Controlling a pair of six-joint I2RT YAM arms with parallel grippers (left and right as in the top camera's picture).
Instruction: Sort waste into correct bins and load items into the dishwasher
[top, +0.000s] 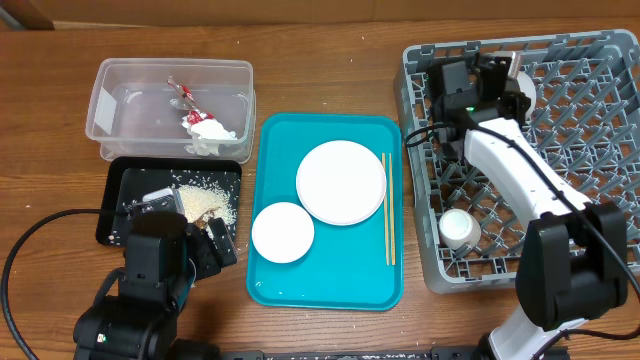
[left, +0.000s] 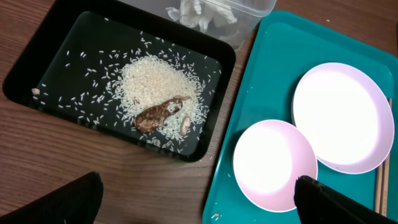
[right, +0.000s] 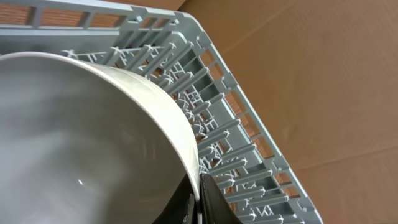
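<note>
Bowl held by its rim over the rack's corner: a slip or a bad landing was the risk.

The right fingers were clenched on the thin rim of a white bowl, tilted above the pegs near the corner of the rack. With so little of the rim gripped, the bowl could have swung or slid free. If let go too high, it might have perched on the peg tips and toppled. The left fingers hung spread and empty by the black tray. The plate and chopsticks waited on the teal tray on the counter.
</note>
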